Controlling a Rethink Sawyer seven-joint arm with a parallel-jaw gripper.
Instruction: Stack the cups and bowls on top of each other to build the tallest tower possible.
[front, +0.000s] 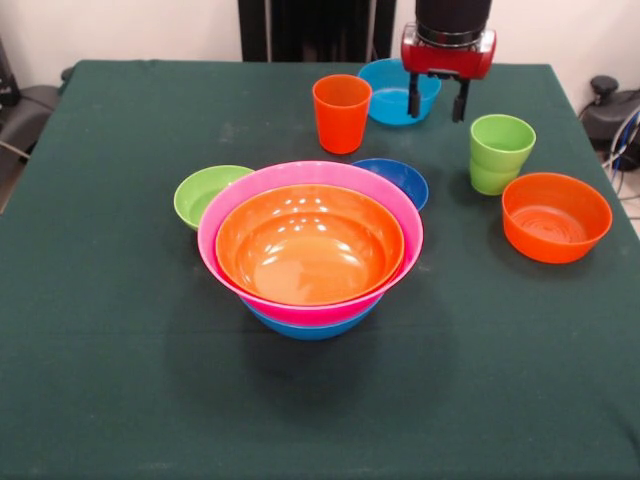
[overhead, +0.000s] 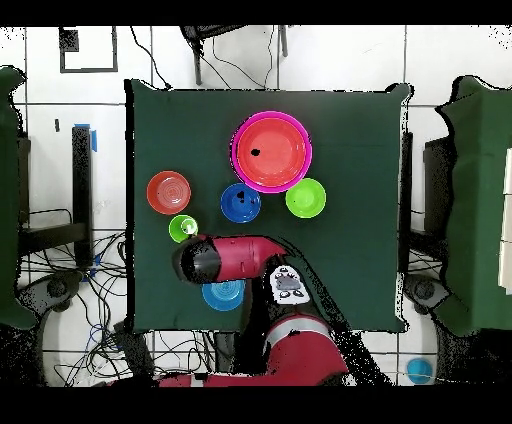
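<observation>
1. Green cloth over the table (front: 110, 400), white wall behind; everything for the job sits on the cloth, nothing in my grip
2. tower (front: 310, 250) mid-table: large orange bowl (front: 310, 245) nested in the pink bowl (front: 385, 195), blue rim showing underneath. All mouth up, axis vertical. Wide and low, probably the heaviest lot here but still light plastic; I judge it best left as the base
3. Loose orange bowl (front: 556, 216) sits well off to one side of the tower, mouth up. Glossy, stiff, thin wall; I'd pinch the rim, expect it to be slippery
4. Light blue bowl (front: 398, 92) at the far edge, just behind my gripper (front: 437, 100); lime green bowl (front: 205, 193) and dark blue bowl (front: 395, 180) both tucked against the pink rim, touching or nearly. All upright
5. orange cup (front: 341, 113) stands alone, mouth up, long axis vertical. Tall and narrow, tips easily; grab across the wall near the top
6. green cups (front: 499, 152) look like two nested, upright, beside the loose orange bowl. Same handling
7. My jaws are apart and empty, hanging above the cloth between the light blue bowl and the green cups
</observation>
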